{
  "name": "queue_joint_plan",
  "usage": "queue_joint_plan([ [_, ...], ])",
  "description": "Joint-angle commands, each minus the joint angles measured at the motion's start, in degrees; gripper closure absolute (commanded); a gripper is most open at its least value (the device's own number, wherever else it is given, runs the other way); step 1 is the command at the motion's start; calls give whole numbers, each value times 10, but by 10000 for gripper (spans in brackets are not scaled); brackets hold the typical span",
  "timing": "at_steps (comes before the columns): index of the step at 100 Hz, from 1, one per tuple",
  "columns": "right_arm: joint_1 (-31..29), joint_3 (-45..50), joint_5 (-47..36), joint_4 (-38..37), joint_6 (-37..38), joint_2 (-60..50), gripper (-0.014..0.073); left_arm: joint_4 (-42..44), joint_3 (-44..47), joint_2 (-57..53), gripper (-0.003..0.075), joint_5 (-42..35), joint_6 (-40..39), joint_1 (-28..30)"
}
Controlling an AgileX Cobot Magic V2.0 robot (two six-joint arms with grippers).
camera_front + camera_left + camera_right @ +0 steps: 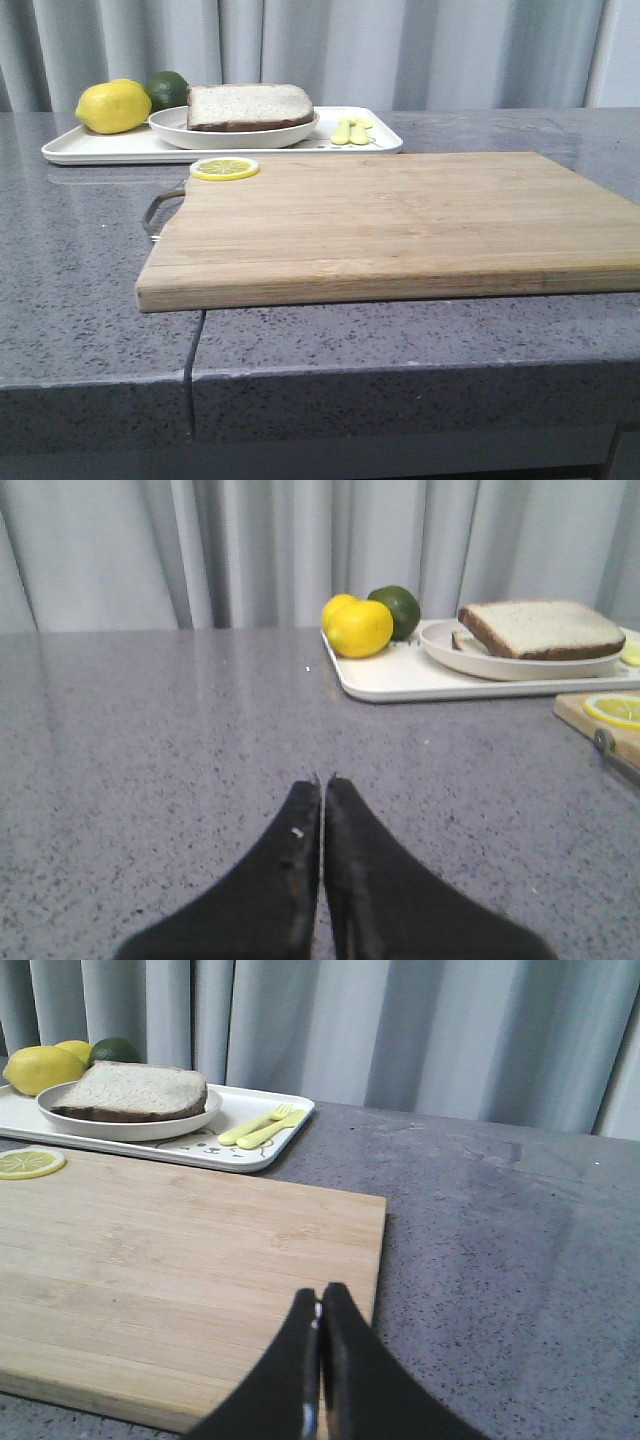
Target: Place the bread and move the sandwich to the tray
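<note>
A thick slice of bread with a dark crust lies on a round white plate, which stands on the white tray at the back left. No egg shows under the bread. The bread also shows in the left wrist view and the right wrist view. My left gripper is shut and empty over bare counter, well short of the tray. My right gripper is shut and empty over the near right corner of the wooden cutting board. Neither gripper shows in the front view.
Two lemons and a dark green fruit sit on the tray's left end, yellow cutlery on its right end. A lemon slice lies on the board's far left corner. The board has a metal handle. Grey curtain behind.
</note>
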Motion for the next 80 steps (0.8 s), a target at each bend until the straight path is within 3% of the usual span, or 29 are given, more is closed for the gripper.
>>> queue_joint_plan([
  [1, -3, -15, -45, -1, -1, 5, 663, 1, 8, -17, 740, -9, -9, 1],
  [16, -3, -15, -45, -1, -1, 5, 663, 1, 8, -17, 740, 84, -9, 1],
  [80, -3, -15, -45, -1, -1, 5, 663, 0, 8, -17, 740, 82, -9, 1],
])
